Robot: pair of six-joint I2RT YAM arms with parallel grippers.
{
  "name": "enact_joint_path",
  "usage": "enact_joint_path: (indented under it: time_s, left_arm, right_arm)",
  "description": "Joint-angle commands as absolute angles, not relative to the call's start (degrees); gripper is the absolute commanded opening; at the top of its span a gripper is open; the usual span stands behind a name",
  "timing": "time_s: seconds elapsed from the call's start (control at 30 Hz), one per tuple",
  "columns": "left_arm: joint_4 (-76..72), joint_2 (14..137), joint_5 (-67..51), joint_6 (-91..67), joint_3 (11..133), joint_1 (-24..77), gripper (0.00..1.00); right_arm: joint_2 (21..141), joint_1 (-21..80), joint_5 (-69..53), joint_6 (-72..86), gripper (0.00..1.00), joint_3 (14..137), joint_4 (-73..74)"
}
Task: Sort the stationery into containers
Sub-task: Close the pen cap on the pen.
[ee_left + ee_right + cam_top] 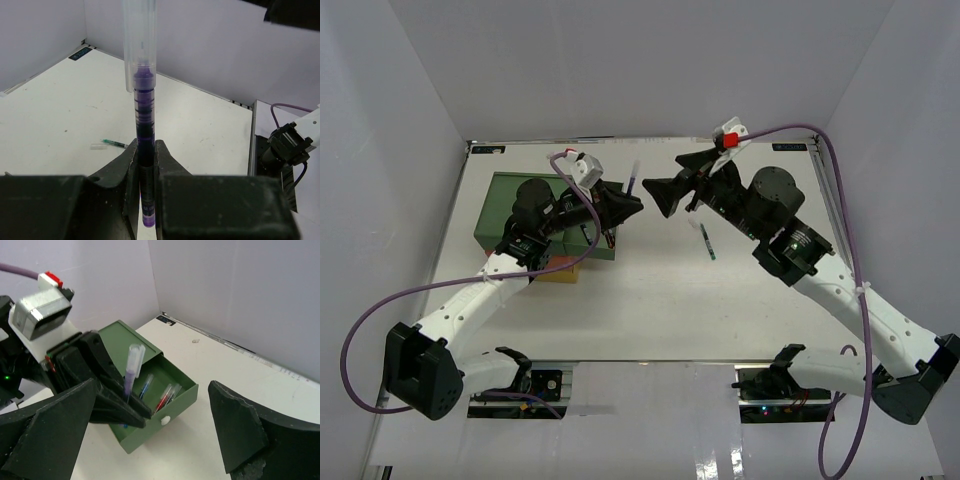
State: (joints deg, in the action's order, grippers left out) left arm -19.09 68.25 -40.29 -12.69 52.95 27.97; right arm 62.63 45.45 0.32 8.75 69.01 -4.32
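Holding a purple pen (144, 115) upright, my left gripper (145, 152) is closed tight on it, at the open green drawer (150, 427). My right gripper (662, 197), just to the right, stands wide open with nothing in it.

readable text: none | black corner label (80, 53): print too small | pen (144, 115) barrel marking: blurred

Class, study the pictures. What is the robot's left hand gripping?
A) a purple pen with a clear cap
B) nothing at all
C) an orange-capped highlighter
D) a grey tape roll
A: in the left wrist view the left hand is shut on the purple pen, which stands upright between its fingers with the clear cap on top.
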Motion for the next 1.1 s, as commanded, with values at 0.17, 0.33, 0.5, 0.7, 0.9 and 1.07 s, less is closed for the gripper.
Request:
enact_joint_path:
  time_s: [0.17, 0.33, 0.5, 0.7, 0.9, 1.07]
  left_arm:
    - [-16.8, 65.2, -38.4, -9.4, 52.0, 28.3, 0.01]
    - [-16.0, 65.0, -36.2, -8.2, 51.8, 28.3, 0.01]
    - [-15.8, 65.0, -35.9, -7.6, 51.7, 28.3, 0.01]
    - [-15.7, 65.1, -35.8, -7.3, 51.6, 28.4, 0.01]
    - [-15.6, 65.3, -35.7, -7.1, 51.6, 28.4, 0.01]
    - [-15.3, 65.4, -35.5, -6.4, 51.7, 28.4, 0.01]
  right_arm:
    - [69.7, 45.6, -4.7, 6.8, 0.91, 81.3, -1.5]
    - [73.5, 45.6, -2.6, 10.5, 0.84, 83.8, -0.6]
    - [76.5, 45.6, -2.2, 12.4, 0.78, 86.2, 1.8]
    - [77.7, 45.6, -0.7, 13.3, 0.68, 88.1, 2.4]
    - [78.0, 45.6, -1.3, 14.6, 0.61, 88.2, 2.0]
    - [79.0, 45.6, -1.6, 15.5, 0.60, 89.3, 2.1]
